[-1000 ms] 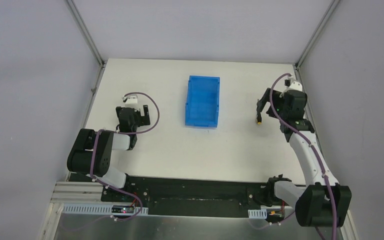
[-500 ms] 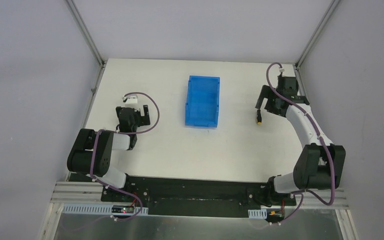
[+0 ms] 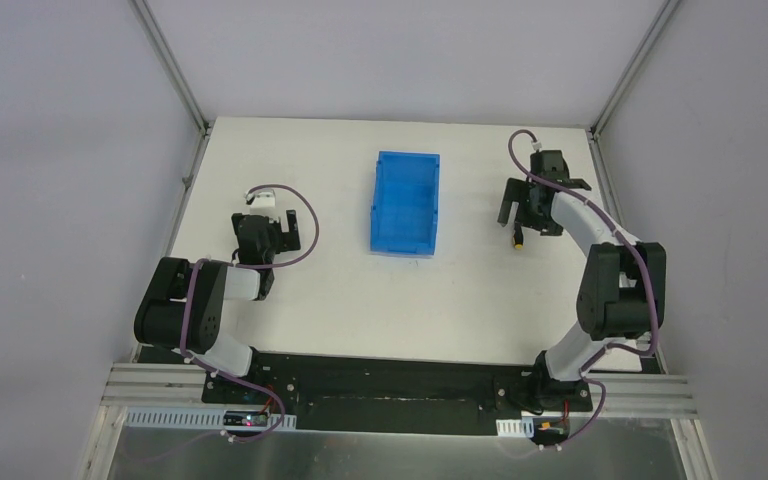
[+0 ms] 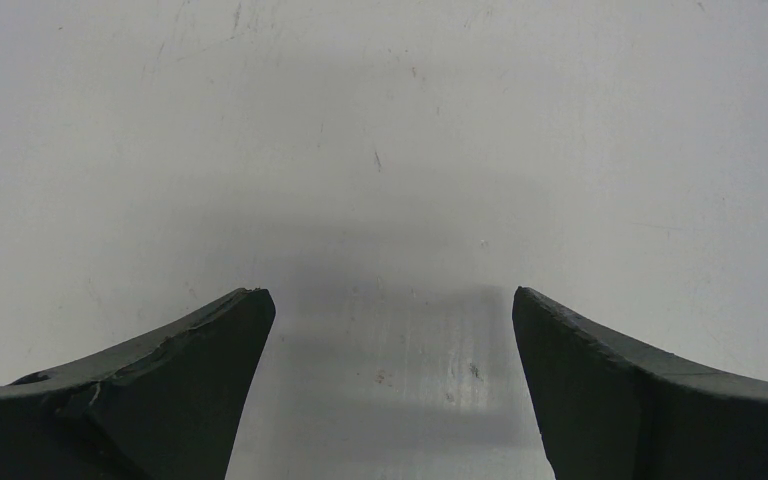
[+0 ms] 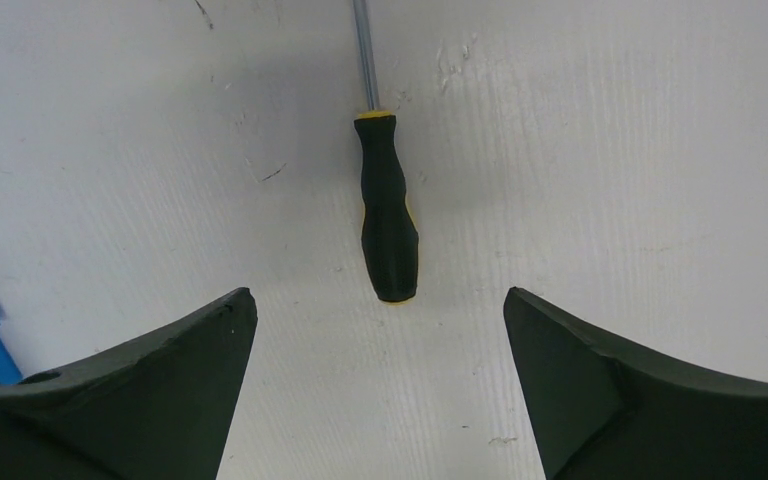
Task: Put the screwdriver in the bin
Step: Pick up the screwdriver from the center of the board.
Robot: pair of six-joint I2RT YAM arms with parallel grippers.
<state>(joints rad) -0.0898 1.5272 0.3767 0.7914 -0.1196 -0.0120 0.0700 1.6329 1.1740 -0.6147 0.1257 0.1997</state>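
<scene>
White table (image 3: 310,300) fills the top view, closed in by pale grey walls. The bin (image 3: 405,203) is set lengthwise at mid-table, toward the far edge, and only its own blue floor is seen inside its low walls. The screwdriver (image 3: 517,238) is seen lying on the table to the right of the bin, well apart from it, with its orange-yellow butt toward the near edge. The right gripper (image 3: 517,212) is held just over the screwdriver's far part, its jaws spread. The left gripper (image 3: 263,235) is held low over the table left of the bin, well apart from it.

From the left wrist, two dark fingers (image 4: 160,390) are seen standing wide apart over bare, scuffed table, and nothing is gripped between them.

From the right wrist, the fingers (image 5: 150,400) are likewise seen spread wide, and nothing is pinched. The screwdriver is seen lying flat on the table ahead of them, in line with the gap: its butt is nearest the camera, and its thin shaft is cut off by the upper edge. No finger is touching it. A blue corner of the bin is caught at the left edge.
</scene>
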